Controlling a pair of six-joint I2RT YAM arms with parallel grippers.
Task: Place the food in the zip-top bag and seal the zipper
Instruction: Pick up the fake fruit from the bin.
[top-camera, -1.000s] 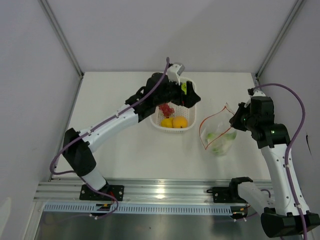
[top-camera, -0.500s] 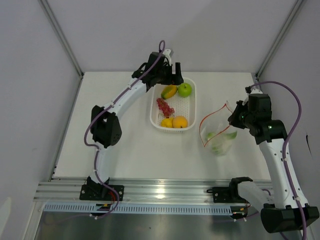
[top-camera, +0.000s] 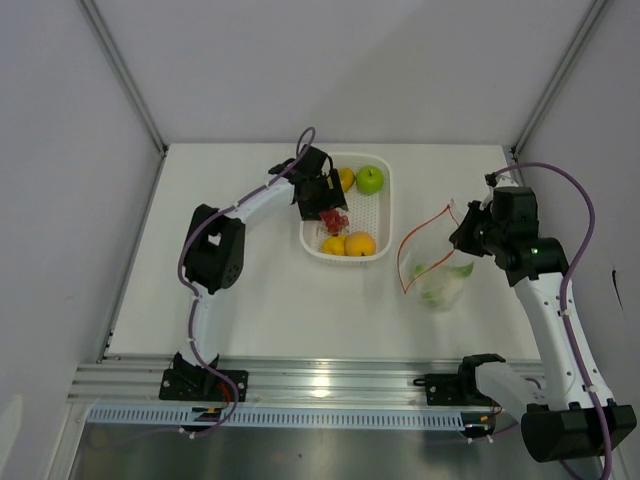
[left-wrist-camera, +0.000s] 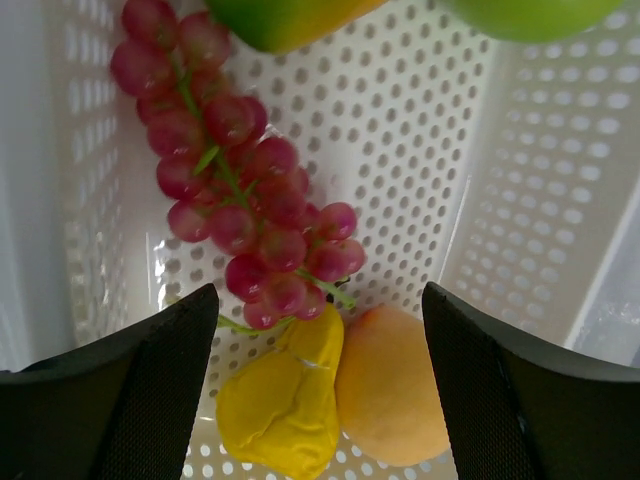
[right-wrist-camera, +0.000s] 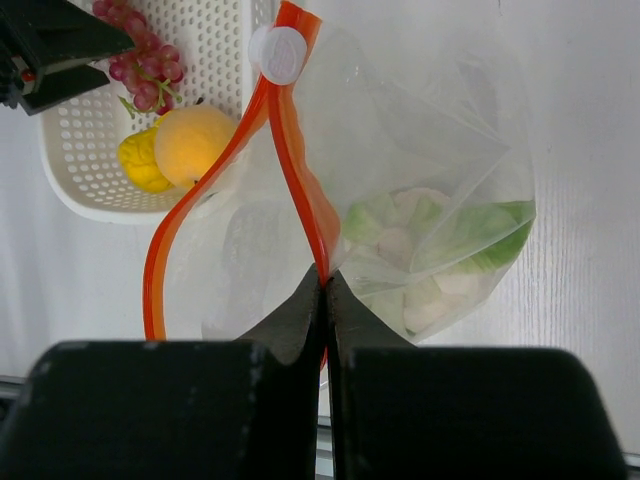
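Note:
The white basket (top-camera: 386, 215) holds a green apple (top-camera: 370, 180), a mango (top-camera: 345, 178), a red grape bunch (top-camera: 333, 220), a yellow fruit (top-camera: 333, 245) and an orange fruit (top-camera: 360, 243). My left gripper (top-camera: 320, 197) hangs open and empty over the basket's left side. In its wrist view the grapes (left-wrist-camera: 240, 190), yellow fruit (left-wrist-camera: 280, 400) and orange fruit (left-wrist-camera: 390, 385) lie between the jaws (left-wrist-camera: 315, 385). My right gripper (top-camera: 463, 236) is shut on the zipper (right-wrist-camera: 300, 170) of the clear bag (top-camera: 437, 272), holding its mouth open. White-green cauliflower (right-wrist-camera: 420, 260) lies inside.
The basket stands at the back centre of the white table, the bag to its right. The zipper's white slider (right-wrist-camera: 278, 55) sits at the far end of the strip. Grey walls close in the sides and back. The arm bases stand on a metal rail (top-camera: 320, 385) at the near edge.
My left gripper came from the basket's far rim back and down over the grapes, and the arm folded in. The right gripper with the bag barely moved.

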